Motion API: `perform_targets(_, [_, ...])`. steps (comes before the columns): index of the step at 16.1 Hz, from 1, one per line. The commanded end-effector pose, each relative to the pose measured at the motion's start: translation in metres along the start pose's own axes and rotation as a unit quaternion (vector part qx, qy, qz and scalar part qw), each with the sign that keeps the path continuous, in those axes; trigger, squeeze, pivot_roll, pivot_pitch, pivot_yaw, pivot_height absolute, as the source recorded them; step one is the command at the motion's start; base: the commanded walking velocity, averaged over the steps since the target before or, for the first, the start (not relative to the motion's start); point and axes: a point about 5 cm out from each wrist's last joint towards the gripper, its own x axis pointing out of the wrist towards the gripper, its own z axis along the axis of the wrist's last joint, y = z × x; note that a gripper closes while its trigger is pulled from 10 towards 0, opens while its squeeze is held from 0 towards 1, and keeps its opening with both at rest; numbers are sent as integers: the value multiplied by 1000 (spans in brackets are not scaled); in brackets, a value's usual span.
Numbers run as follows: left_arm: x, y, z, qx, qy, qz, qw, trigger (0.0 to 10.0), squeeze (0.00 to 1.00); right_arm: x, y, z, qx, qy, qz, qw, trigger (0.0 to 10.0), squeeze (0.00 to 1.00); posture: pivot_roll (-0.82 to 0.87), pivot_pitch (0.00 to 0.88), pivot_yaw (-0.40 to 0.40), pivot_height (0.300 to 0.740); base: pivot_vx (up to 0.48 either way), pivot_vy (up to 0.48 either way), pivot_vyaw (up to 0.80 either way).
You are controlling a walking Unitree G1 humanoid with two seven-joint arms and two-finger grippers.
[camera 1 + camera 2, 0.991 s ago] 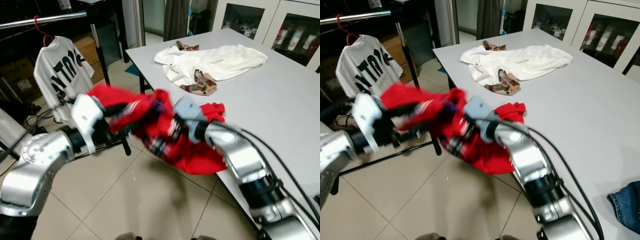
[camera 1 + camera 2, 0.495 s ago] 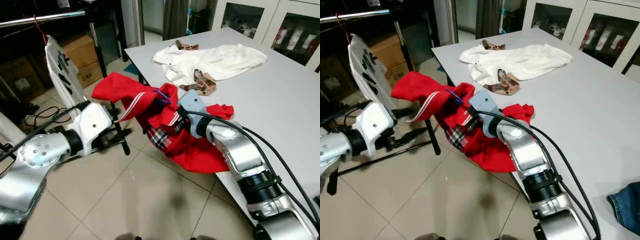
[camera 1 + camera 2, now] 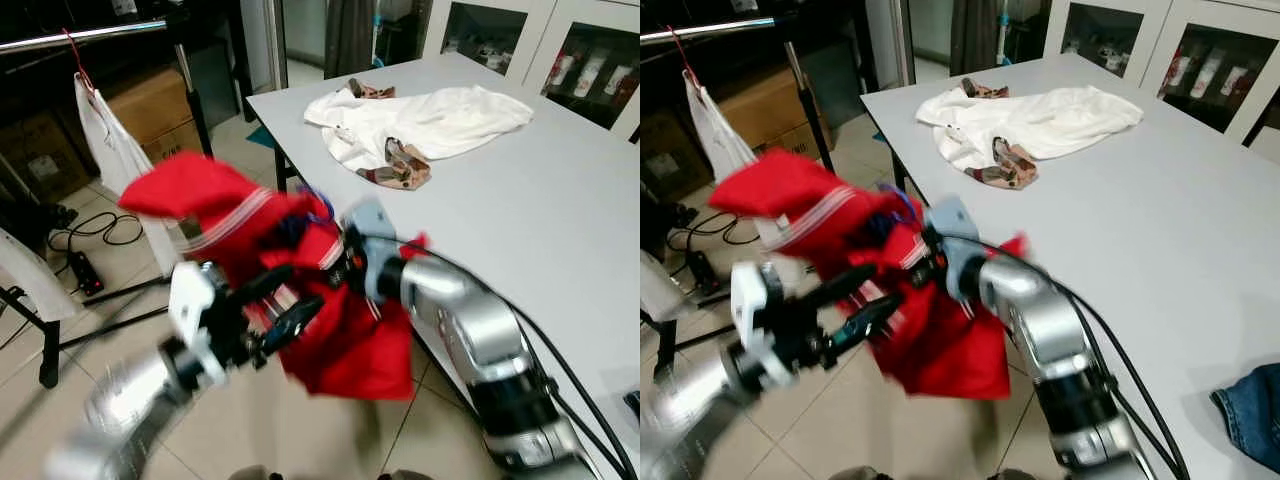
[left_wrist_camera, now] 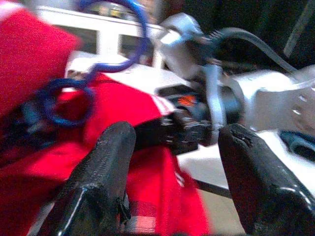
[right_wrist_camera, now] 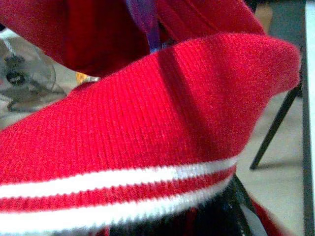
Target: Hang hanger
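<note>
Red knitwear (image 3: 240, 215) on a blue hanger (image 4: 74, 83) rides in the right gripper (image 3: 345, 265), its grasp hidden by cloth, beside the left gripper (image 4: 172, 162), fingers spread and empty, likely mid-carry towards the rail (image 3: 80, 38), whose hooking remains.

My rubbery black fingers (image 4: 106, 182) look coarse and pitted. The red sweater (image 5: 147, 128) is ribbed knit cloth. Its hanger hook (image 4: 74, 91) is glossy blue; the table (image 3: 560, 190) smooth, matt grey.
</note>
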Motion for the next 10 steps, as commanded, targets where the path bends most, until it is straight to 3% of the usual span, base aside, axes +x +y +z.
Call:
perform_targets(1, [-3,2,-6,4,-9,28,1000,10000,0,-2,1,2,-11,-6,1,1000,0,0,41,0,33,736,0,0,0])
perform_targets(3, [-10,4,-17,-14,-56,110,992,10000,0,-6,-6,-13,-19,1,-23,1000,0,0,42,0,33,736,0,0,0])
perform_targets(5, [-15,9,-23,-19,-69,157,985,10000,0,-6,-8,-19,-20,4,-32,999,0,0,41,0,33,736,0,0,0])
perform_targets(7, [-28,28,-37,-28,-81,262,961,10000,0,-1,-12,-33,-3,-12,-60,998,0,0,41,0,32,736,0,0,0])
perform_targets(8, [-30,31,-39,-29,-83,278,957,10000,0,0,-13,-35,1,-12,-66,998,0,0,41,0,32,736,0,0,0])
perform_targets(9, [-37,41,-47,-35,-85,322,942,10000,0,0,-15,-42,-9,-14,-78,997,10000,0,42,0,30,736,0,0,0])
perform_targets(10, [-40,46,-52,-38,-80,342,935,10000,0,1,-15,-47,-16,-10,-82,996,10000,0,42,0,30,736,0,0,0])
